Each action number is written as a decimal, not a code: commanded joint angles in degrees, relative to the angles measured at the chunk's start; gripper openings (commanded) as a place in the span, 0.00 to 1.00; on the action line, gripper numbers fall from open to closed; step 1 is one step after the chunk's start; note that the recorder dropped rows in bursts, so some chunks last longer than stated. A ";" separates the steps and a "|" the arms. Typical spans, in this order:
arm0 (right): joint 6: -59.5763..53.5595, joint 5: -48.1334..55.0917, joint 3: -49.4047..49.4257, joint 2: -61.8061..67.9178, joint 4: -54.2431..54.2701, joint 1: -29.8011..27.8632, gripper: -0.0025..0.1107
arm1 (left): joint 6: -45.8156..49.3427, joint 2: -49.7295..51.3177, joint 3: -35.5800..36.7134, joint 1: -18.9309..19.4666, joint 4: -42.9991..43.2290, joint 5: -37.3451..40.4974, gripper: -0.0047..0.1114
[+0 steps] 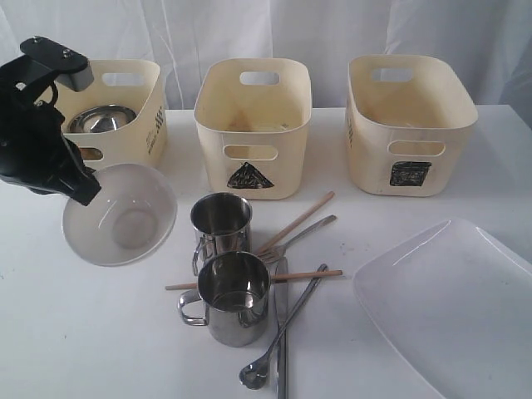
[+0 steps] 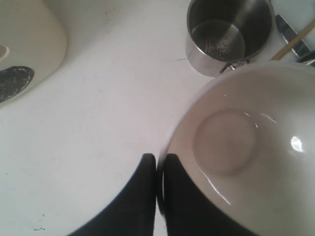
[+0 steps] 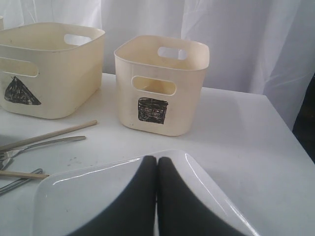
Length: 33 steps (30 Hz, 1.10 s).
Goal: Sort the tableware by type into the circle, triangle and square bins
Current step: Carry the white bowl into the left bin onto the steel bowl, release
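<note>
My left gripper (image 1: pixel 85 194) (image 2: pixel 160 158) is shut on the rim of the white bowl (image 1: pixel 120 214) (image 2: pixel 246 162), which hangs tilted in front of the left bin (image 1: pixel 137 116). That bin holds a steel bowl (image 1: pixel 101 119). The triangle bin (image 1: pixel 252 125) and the square bin (image 1: pixel 410 125) (image 3: pixel 162 83) stand further right. Two steel mugs (image 1: pixel 220 223) (image 1: pixel 233 295) stand mid-table among chopsticks (image 1: pixel 295 223), a fork (image 1: pixel 301 235), a knife (image 1: pixel 281 332) and a long spoon (image 1: pixel 291 320). My right gripper (image 3: pixel 157 160) is shut and empty above the large white plate (image 1: pixel 453 299) (image 3: pixel 88 196); it does not show in the exterior view.
White curtain hangs behind the bins. The table's right edge (image 3: pixel 290 142) runs close to the square bin and the plate. In the left wrist view one mug (image 2: pixel 229 34) stands just beyond the held bowl, and the marked bin front (image 2: pixel 24 44) is nearby.
</note>
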 commanded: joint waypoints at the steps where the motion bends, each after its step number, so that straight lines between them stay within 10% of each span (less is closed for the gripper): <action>1: -0.03 -0.33 0.12 0.09 0.13 0.02 0.02 | -1.87 -1.65 -1.06 -0.12 1.25 -1.16 0.04; 33: -0.03 -0.33 0.12 0.09 0.13 0.02 0.02 | -15.47 -0.64 -14.90 -0.02 26.37 -3.16 0.04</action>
